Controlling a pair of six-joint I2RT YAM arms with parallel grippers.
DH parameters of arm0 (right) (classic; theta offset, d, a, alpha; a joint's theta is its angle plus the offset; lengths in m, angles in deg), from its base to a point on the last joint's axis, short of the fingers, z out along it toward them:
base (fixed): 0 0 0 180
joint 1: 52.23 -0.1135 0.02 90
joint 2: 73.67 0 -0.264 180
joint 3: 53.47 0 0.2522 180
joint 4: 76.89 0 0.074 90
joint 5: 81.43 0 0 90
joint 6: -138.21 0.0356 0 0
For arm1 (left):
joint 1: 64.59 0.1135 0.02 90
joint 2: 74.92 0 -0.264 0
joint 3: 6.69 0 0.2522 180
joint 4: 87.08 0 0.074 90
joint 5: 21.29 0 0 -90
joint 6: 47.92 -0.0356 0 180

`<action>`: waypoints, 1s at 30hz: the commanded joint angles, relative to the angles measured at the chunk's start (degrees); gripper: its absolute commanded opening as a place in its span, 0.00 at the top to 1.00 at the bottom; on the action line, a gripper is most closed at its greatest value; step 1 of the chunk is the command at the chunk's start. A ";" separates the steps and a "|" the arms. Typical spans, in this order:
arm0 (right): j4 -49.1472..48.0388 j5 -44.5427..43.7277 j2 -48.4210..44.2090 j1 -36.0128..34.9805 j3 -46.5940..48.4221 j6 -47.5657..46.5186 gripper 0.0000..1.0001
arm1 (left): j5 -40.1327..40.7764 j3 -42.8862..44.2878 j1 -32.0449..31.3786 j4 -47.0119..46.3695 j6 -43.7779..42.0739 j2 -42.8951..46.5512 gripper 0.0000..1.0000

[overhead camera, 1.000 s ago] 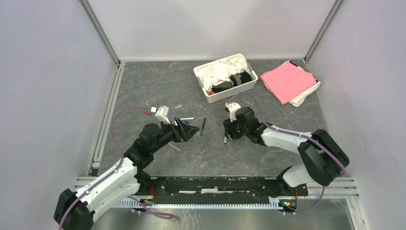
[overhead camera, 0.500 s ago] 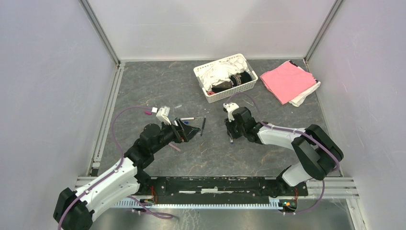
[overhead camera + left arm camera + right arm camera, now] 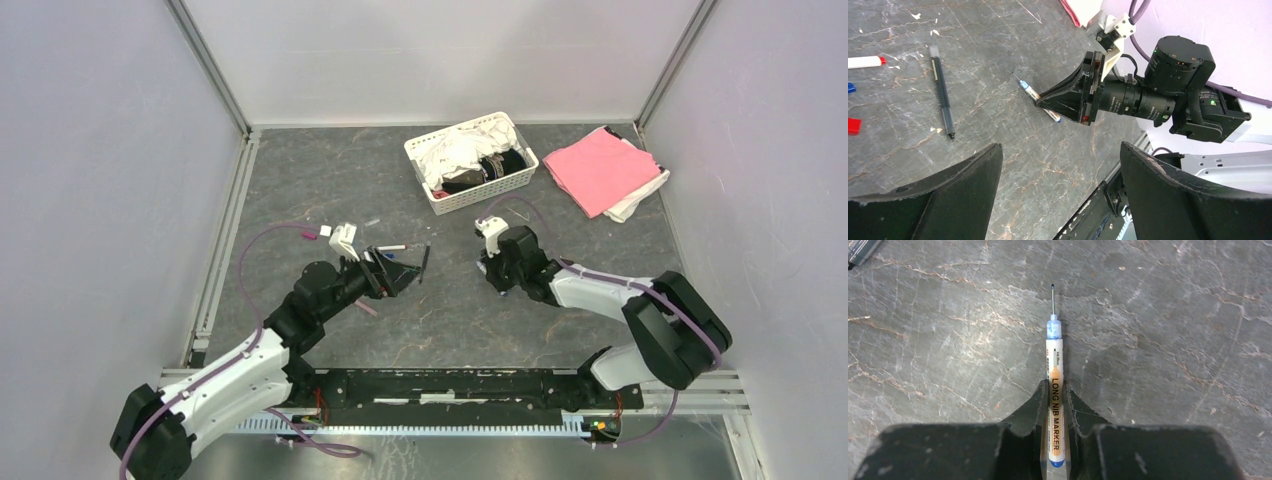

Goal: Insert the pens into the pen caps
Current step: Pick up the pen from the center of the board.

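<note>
My right gripper [image 3: 1055, 390] is shut on a white pen [image 3: 1054, 352] with a blue collar and a long thin nib, which points away from the fingers, low over the grey tabletop. In the left wrist view the same pen [image 3: 1027, 91] sticks out of the right gripper [image 3: 1040, 101]. My left gripper [image 3: 1060, 165] is open and holds nothing. A dark pen [image 3: 942, 91] lies to its right, beside a white pen with a red end [image 3: 863, 61], a blue cap [image 3: 850, 88] and a red cap [image 3: 853, 125]. From above, the left gripper [image 3: 400, 272] sits near the dark pen [image 3: 424, 262].
A white basket [image 3: 455, 203] of cloths stands behind the right arm, and a folded pink cloth [image 3: 600, 168] lies at the back right. A small magenta piece [image 3: 306, 232] lies by the left arm's purple cable. The black rail [image 3: 450, 385] runs along the near edge.
The right gripper's jaws have closed onto the blue-tipped pen, and that arm has shifted slightly right. The left arm has barely moved and stays open.
</note>
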State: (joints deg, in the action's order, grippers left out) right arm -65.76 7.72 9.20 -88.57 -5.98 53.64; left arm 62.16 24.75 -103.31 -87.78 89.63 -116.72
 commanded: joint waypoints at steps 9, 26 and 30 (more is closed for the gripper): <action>-6.06 17.11 -7.27 6.98 -4.16 -3.84 0.97 | -0.83 -0.79 -2.96 -15.49 2.82 -8.29 0.11; -16.20 44.58 -10.41 16.45 -7.01 -0.67 1.00 | -3.65 4.91 -3.05 -27.06 1.57 -22.53 0.21; -19.91 48.09 -11.74 16.69 -8.10 2.60 1.00 | -2.85 3.18 -4.23 -39.65 5.13 -29.11 0.21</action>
State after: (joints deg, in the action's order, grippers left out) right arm -78.92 49.45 -0.35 -72.35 -12.99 52.65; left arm 61.77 29.18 -106.41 -108.39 88.56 -141.79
